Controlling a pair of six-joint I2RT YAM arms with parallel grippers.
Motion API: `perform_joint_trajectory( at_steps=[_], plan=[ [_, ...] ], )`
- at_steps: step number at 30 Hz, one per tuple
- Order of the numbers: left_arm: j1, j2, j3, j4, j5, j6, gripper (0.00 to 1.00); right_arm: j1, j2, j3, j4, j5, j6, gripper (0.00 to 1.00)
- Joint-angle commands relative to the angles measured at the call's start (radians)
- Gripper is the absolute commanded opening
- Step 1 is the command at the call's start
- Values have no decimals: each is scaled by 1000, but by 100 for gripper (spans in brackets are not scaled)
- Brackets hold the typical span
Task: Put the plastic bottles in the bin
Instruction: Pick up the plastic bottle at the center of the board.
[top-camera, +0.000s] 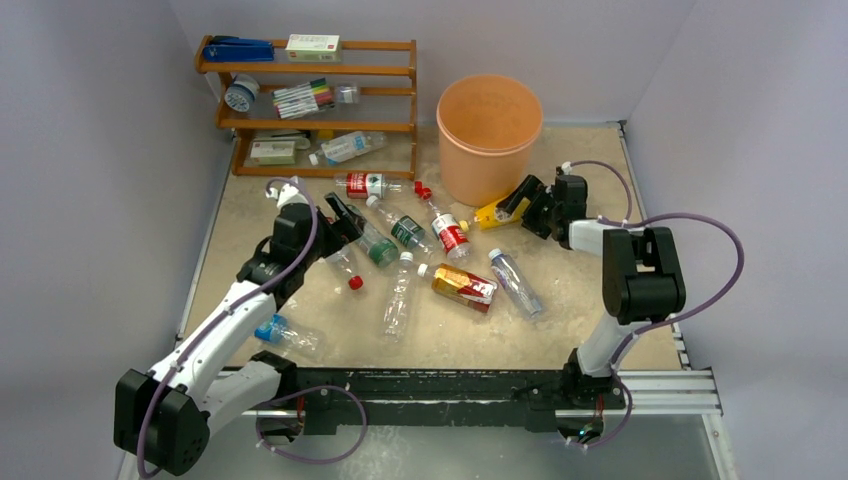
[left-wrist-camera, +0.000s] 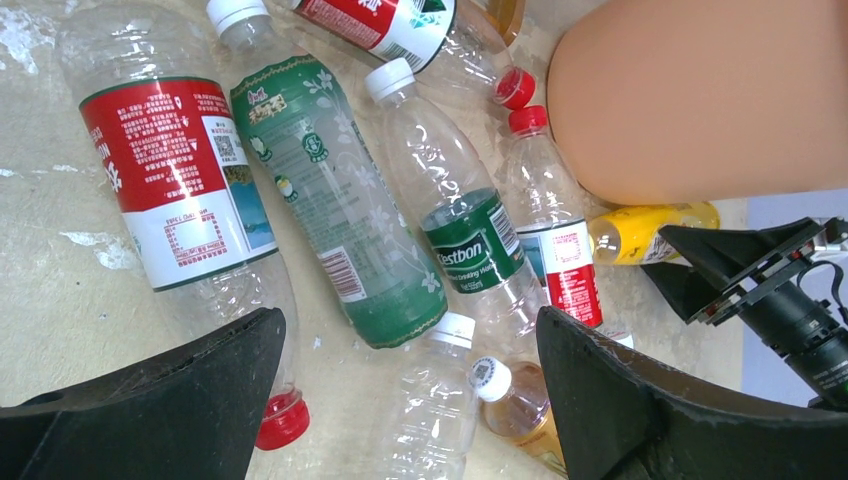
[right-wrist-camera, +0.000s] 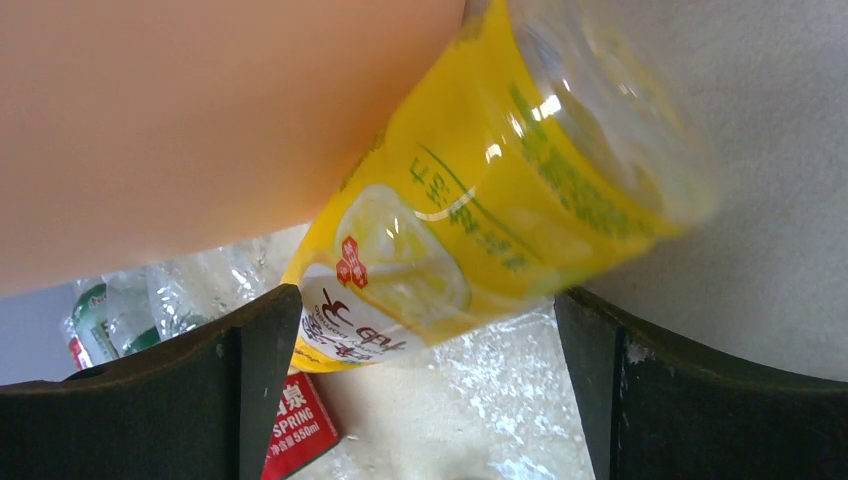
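Right gripper (top-camera: 518, 203) wide at yellow bottle (right-wrist-camera: 470, 200), beside bin (top-camera: 488, 155) — left gripper (top-camera: 347, 214) wide

Left pincer (top-camera: 347, 214): jaws wide apart, over a cluster of bottles (left-wrist-camera: 330, 200) lying side by side on the tabletop (top-camera: 560, 320). Several run ahead of it, between the jaws. Bin (top-camera: 488, 130) stands ahead and to its right. Shelf rack (top-camera: 310, 100) is farther ahead, to its left.

Right pincer (top-camera: 517, 205): jaws apart, single bottle (right-wrist-camera: 480, 200) slantwise between them, just ahead. Bin wall is close beside that bottle, on this pincer's left; contact unclear.
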Motion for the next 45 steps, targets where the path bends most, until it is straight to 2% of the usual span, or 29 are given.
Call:
perform_joint_trajectory(
  at_steps=[1, 7, 21, 34, 45],
  plan=[
    [-20, -25, -3, 8, -36, -11, 97, 5, 31, 56, 48, 3, 39, 98],
    [-30, -36, -16, 7, -49, -11, 97, 5, 79, 73, 61, -6, 24, 91],
    [-38, 90, 27, -14, 33, 19, 97, 5, 152, 38, 107, -111, -31, 56],
    [-45, 12, 185, -256, 17, 19, 97, 5, -139, -65, 34, -68, -90, 44],
    [-44, -48, 131, -257, 15, -16, 97, 5, -408, -78, -138, -4, -157, 40]
  ],
)
